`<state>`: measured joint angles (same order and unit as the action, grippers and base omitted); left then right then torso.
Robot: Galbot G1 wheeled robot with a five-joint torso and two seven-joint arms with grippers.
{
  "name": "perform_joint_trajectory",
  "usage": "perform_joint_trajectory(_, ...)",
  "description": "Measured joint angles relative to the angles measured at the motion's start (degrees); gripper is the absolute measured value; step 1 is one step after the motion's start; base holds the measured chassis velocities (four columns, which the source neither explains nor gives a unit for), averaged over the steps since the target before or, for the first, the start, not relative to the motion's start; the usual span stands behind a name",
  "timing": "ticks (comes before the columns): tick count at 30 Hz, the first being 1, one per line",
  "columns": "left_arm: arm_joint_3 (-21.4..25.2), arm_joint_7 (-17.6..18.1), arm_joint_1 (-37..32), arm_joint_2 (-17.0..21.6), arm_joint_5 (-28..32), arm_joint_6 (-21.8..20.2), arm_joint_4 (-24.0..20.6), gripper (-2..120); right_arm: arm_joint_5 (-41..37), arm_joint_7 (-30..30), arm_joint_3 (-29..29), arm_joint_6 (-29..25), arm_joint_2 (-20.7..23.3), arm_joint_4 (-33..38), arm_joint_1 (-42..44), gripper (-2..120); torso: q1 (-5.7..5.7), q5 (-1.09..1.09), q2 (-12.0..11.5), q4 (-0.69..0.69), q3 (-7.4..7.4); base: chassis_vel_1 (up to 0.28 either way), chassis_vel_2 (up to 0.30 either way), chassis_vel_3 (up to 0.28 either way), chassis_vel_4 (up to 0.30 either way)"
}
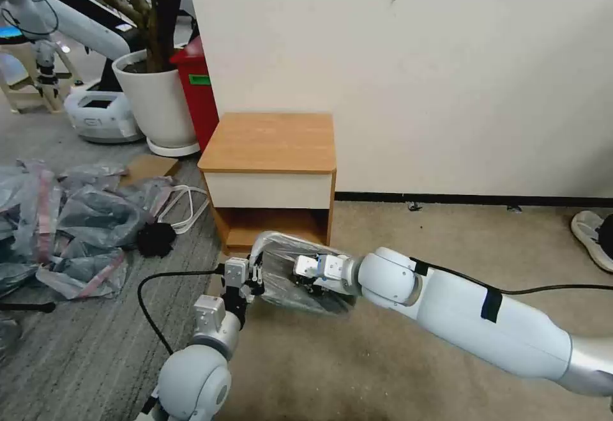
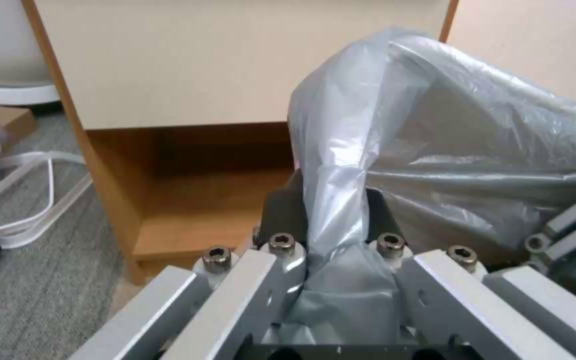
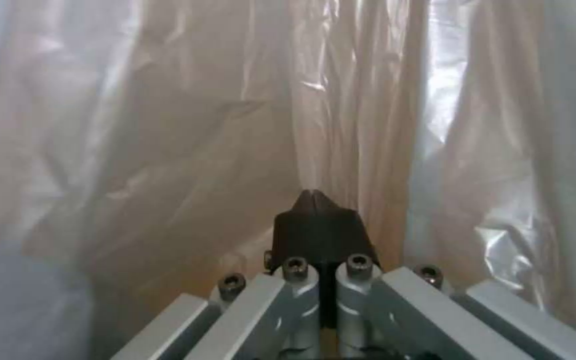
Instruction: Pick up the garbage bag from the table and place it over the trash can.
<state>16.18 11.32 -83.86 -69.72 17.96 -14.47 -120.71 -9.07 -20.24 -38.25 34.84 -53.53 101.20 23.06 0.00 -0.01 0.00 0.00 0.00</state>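
The garbage bag [image 1: 287, 287], thin grey translucent plastic, hangs low over the carpet in front of the table [image 1: 271, 140], a small wooden nightstand with a cream drawer front [image 2: 201, 60]. My left gripper [image 1: 255, 274] is shut on a bunched fold of the bag [image 2: 468, 140], with the plastic pinched between its dark fingertips [image 2: 281, 210]. My right gripper [image 1: 300, 271] reaches inside the bag from the right. Its fingers [image 3: 315, 225] are pressed together, with plastic [image 3: 168, 125] all around them. The trash can is hidden.
A heap of grey-and-pink bags [image 1: 70, 223] lies on the floor at left, beside a white cable [image 1: 185, 207] and a black lump [image 1: 155, 239]. A white plant pot [image 1: 156, 101] and a red bin [image 1: 198, 89] stand left of the nightstand. A shoe [image 1: 590, 229] lies at far right.
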Motion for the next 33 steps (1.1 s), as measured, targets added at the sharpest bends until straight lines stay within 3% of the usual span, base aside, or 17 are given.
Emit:
perform_joint_trajectory(14, -0.06, 0.21, 0.23, -0.34, 0.25, -0.01, -0.03, 6, 0.57, 2.71, -1.86, 4.56, -2.74, -2.41, -0.43, 0, 0.00, 0.01, 0.00, 0.00, 0.00, 0.000, 0.000, 0.000, 0.000)
perform_joint_trajectory(33, 0.32, 0.33, -0.02, 0.01, 1.60, -0.07, -0.63, 6, 0.45, 4.11, -4.29, 4.76, -8.35, -9.10, -2.17, 0, 0.00, 0.00, 0.00, 0.00, 0.00, 0.000, 0.000, 0.000, 0.000)
